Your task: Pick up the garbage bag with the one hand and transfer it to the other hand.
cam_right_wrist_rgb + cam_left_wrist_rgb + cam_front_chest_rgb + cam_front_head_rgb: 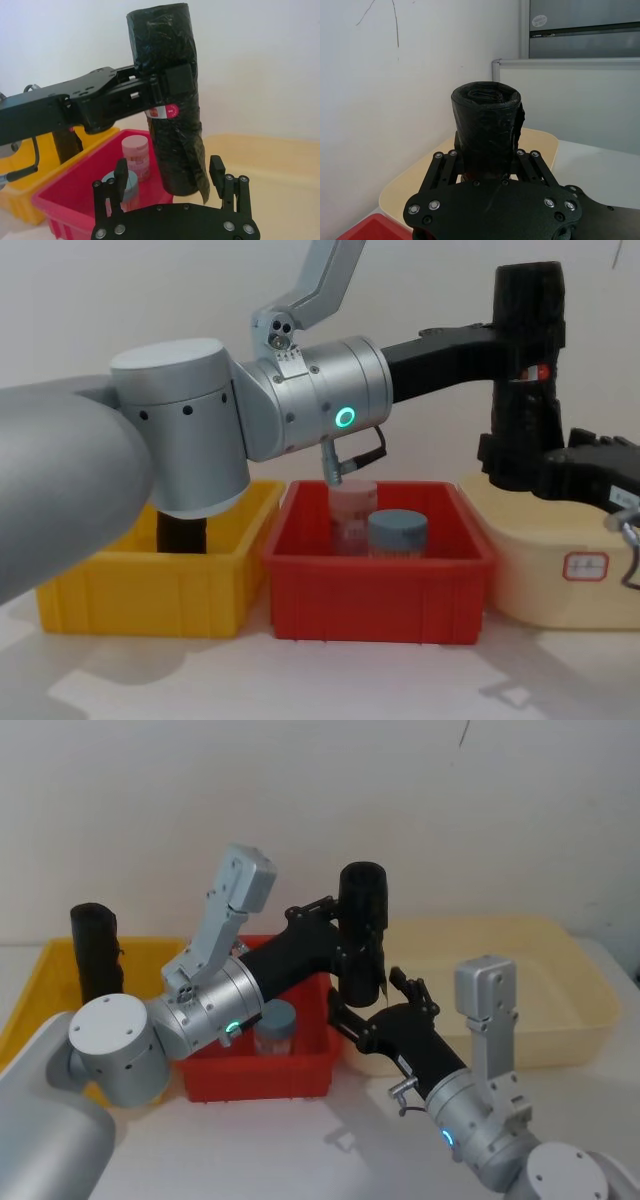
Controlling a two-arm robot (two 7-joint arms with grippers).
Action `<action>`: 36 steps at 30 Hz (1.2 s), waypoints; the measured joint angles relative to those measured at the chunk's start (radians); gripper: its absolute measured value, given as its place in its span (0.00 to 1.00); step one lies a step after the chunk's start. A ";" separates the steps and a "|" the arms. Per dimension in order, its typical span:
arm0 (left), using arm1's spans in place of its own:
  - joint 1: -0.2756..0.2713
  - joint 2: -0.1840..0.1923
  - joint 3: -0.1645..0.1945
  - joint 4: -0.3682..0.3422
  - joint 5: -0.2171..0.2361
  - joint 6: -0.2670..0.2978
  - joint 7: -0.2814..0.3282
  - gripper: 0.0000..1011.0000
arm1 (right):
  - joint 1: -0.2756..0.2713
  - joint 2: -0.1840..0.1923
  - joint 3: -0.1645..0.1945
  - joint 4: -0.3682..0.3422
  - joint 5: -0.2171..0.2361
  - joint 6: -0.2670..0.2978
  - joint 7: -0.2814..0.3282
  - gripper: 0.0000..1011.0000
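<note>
Left gripper (169,92) jaws clamped mid-height on the upright garbage bag (362,925), held high over the right edge of the red bin (250,1082) so the right gripper (168,167), jaws apart flanking its lower end, can take it.

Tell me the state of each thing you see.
garbage bag, upright, held in the air
left gripper, shut on the garbage bag
right gripper, open, fingers flanking the bag's lower end
blue-lidded jar, lid on, standing in red bin
second black roll, upright in yellow bin
</note>
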 joint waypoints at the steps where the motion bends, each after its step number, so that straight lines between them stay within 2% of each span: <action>1: 0.000 0.000 0.000 0.000 0.000 0.000 0.000 0.43 | 0.007 -0.004 -0.001 0.006 -0.002 -0.001 0.002 0.99; 20: 0.000 0.000 0.000 0.000 0.000 0.000 0.000 0.43 | 0.087 -0.051 -0.012 0.104 -0.034 -0.020 0.010 0.99; 28: 0.000 0.000 0.000 0.000 0.000 0.000 0.000 0.43 | 0.117 -0.068 -0.014 0.134 -0.052 0.007 0.005 0.99; 33: 0.000 0.000 0.000 0.000 0.000 0.000 0.000 0.43 | 0.132 -0.077 -0.013 0.147 -0.064 0.034 -0.007 0.91; 35: 0.000 0.000 0.000 0.000 0.000 0.000 0.000 0.43 | 0.137 -0.082 -0.011 0.151 -0.069 0.047 -0.013 0.86; 36: 0.000 0.000 0.000 0.000 0.000 0.000 0.000 0.43 | 0.138 -0.083 -0.010 0.152 -0.070 0.050 -0.016 0.80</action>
